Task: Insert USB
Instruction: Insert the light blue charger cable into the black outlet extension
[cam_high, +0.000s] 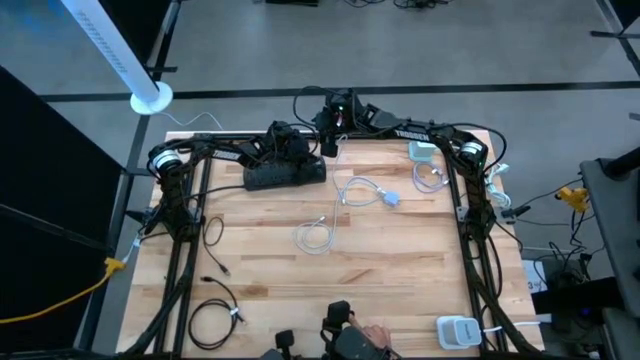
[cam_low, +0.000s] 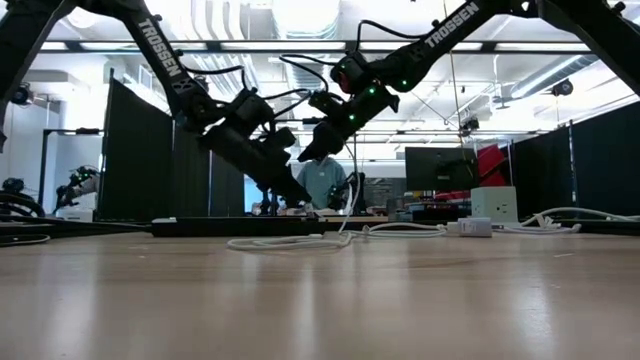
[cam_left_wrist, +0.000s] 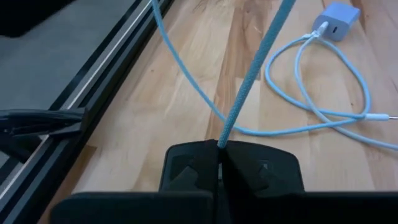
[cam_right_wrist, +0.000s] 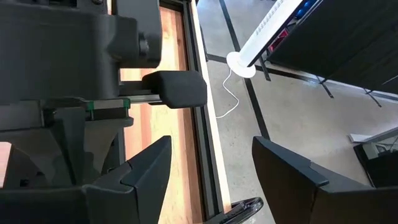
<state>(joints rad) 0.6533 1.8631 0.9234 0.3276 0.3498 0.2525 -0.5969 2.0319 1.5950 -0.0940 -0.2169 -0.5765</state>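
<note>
Wooden planks are forming the table (cam_high: 330, 280), and at its far left the left arm is reaching in over a black power strip (cam_high: 285, 176) that is lying near the far edge. The left gripper (cam_left_wrist: 221, 163) is sitting clenched on a pale blue cable (cam_left_wrist: 252, 74); the left wrist view is showing the cord running straight up from between the shut fingers (cam_left_wrist: 186, 168). Beyond it, the cable is looping across the wood to a pale blue charger block (cam_left_wrist: 339, 20). In the high view, white cable coils (cam_high: 318, 232) are lying near the table's middle, with the USB cable and its small plug block (cam_high: 390, 199) just to their right. Further right, the right gripper (cam_right_wrist: 211, 171) is hanging over the table's far edge beside the left one, its fingers (cam_right_wrist: 146, 165) standing apart and grasping nothing. At the near right corner a white adapter (cam_high: 457, 331) is resting.
</note>
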